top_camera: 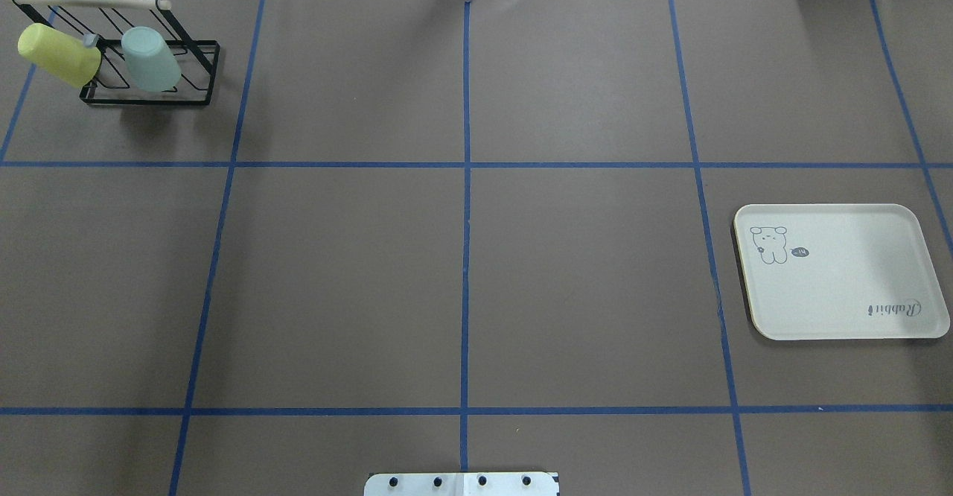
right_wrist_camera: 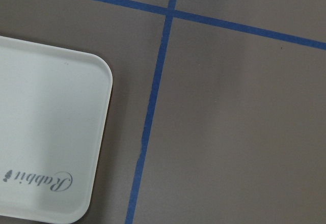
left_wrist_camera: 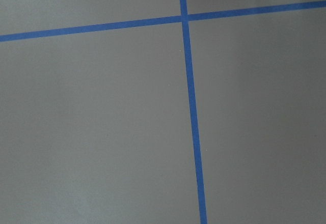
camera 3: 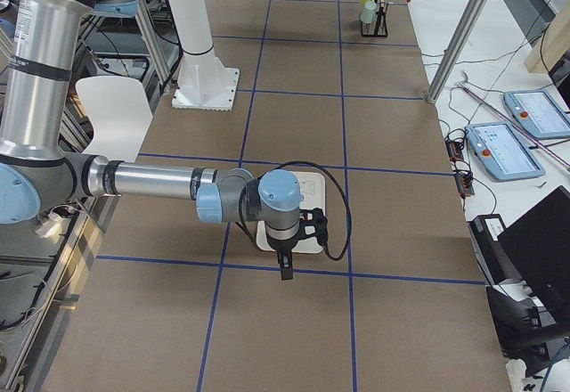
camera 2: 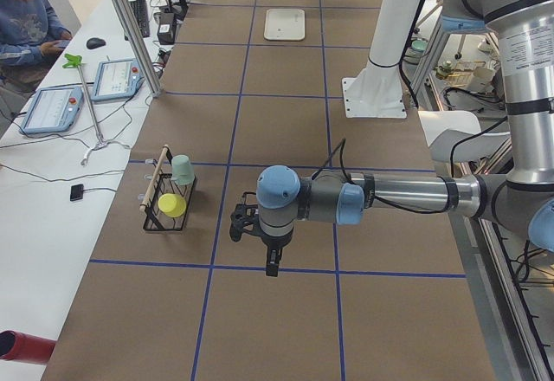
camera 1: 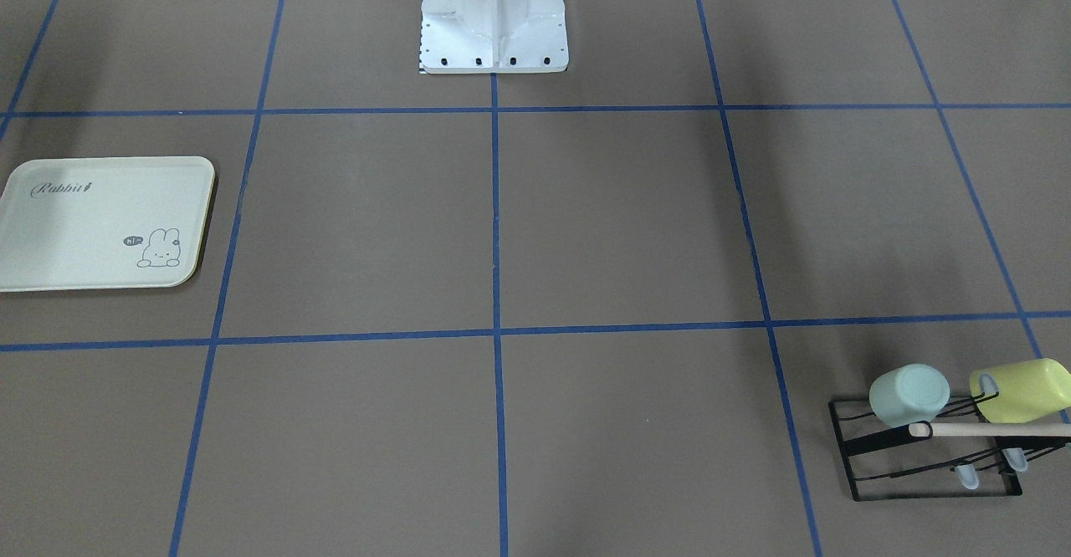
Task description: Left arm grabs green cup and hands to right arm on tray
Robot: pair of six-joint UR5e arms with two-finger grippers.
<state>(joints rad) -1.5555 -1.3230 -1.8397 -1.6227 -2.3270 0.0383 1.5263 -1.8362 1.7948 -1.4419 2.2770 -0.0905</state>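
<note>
Seen from overhead, the brown matte paper-covered bench (top_camera: 335,280) is ruled into large squares by blue tape lines (top_camera: 465,258).

At its 10 o'clock corner stands a black wire rack (top_camera: 149,100) topped by a round pale wooden dowel (top_camera: 85,2). The rack holds two cups. The small pale mint-green plastic tumbler (top_camera: 151,59) is smooth, handleless and slightly tapered. It hangs tilted on the wires with its closed base showing. At its 9 o'clock hangs a yellow-green plastic cup (top_camera: 58,54) of similar size and shape, also tilted. The two are near each other but apart. Pale translucent caps tip the rack's prongs (camera 1: 966,477).

Towards 4 o'clock, well apart from the rack, lies the cream-white rectangular tray (top_camera: 841,287). It has rounded corners and a low raised rim, and its flat face bears "Rabbit" script and a small bunny drawing.

At 6 o'clock sits the white metal base plate (top_camera: 461,483) with its row of dark bolts.

The left gripper (camera 2: 271,270) hangs above bare bench, fingers pointing down, near the rack but apart from it. The right gripper (camera 3: 286,272) hangs by the tray's edge. I cannot tell for either whether the fingers are spread or closed.
</note>
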